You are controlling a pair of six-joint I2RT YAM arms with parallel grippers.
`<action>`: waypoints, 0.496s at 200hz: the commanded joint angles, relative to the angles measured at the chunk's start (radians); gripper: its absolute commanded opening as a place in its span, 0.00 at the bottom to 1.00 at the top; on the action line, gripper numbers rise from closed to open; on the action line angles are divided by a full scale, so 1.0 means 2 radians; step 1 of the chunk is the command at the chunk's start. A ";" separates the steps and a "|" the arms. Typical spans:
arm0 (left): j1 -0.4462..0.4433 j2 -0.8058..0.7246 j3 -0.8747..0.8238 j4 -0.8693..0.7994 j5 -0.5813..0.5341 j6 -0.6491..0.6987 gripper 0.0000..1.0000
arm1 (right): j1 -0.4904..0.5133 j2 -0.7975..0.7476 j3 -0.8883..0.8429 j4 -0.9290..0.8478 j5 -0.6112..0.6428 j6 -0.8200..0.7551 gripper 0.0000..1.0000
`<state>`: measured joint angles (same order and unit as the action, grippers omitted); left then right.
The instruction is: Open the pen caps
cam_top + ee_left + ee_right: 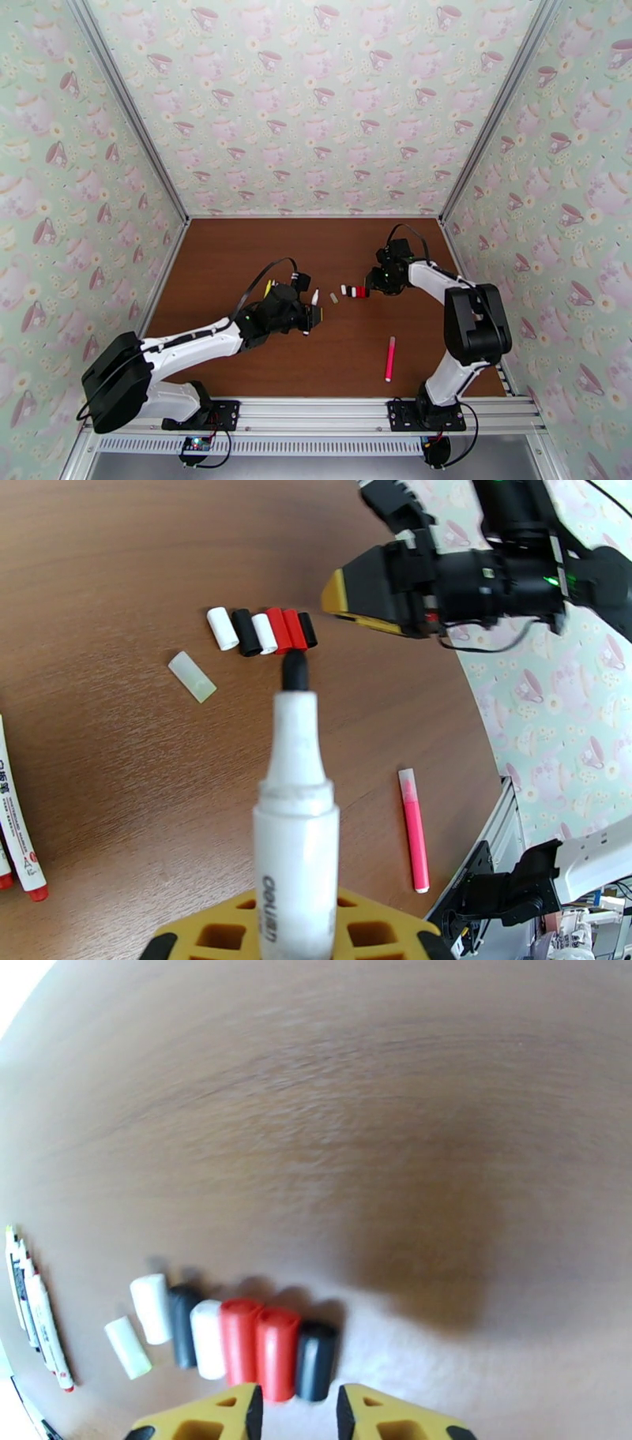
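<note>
Your left fingers clamp the white pen, black tip bare; your right fingers hover slightly parted, empty, over the pen caps; the pink pen lies at their 6 o'clock, axis 12-to-6, nearer your right arm

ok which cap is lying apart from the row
The pale, yellowish-clear cap; the other six caps lie side by side, white, black and red.

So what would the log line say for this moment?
left gripper: shut on white marker, tip bare | right gripper: open beside cap row | pink marker: lying apart
</note>
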<state>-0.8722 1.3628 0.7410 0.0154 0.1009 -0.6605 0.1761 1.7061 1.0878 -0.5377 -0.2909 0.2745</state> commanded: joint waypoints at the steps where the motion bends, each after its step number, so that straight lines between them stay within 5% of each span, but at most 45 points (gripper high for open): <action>1: -0.002 0.000 0.015 -0.018 -0.031 -0.012 0.06 | 0.027 -0.040 -0.015 0.006 0.013 0.010 0.32; 42: 0.005 -0.039 -0.009 -0.027 -0.059 -0.017 0.07 | 0.105 -0.061 0.001 -0.008 0.034 -0.007 0.32; 99: 0.013 -0.106 -0.036 -0.042 -0.050 0.013 0.10 | 0.192 0.029 0.081 -0.044 0.099 -0.016 0.31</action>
<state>-0.8570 1.1988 0.6968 -0.0387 0.0120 -0.6697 0.5190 1.6814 1.1858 -0.5732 -0.1814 0.2577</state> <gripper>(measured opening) 0.182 0.311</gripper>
